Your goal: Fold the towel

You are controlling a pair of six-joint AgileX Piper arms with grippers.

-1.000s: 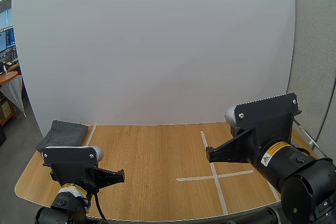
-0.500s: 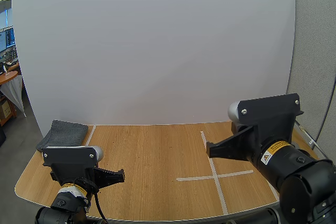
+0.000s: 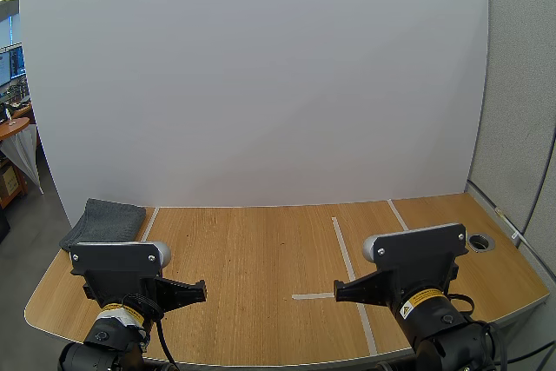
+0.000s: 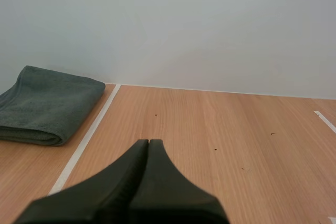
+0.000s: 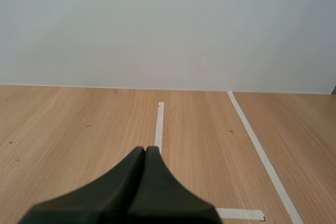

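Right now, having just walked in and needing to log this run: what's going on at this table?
Nothing is being handled. The left gripper and right gripper sit low over the near side of the wooden table, jaws shut on nothing. The grey towel lies folded at the table's far left corner, beyond a white tape line, apart from both arms.

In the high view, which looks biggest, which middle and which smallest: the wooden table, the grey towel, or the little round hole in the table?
Largest: the wooden table.
Next: the grey towel, at its far left corner.
Smallest: the round hole, near its right edge.
None look alike.
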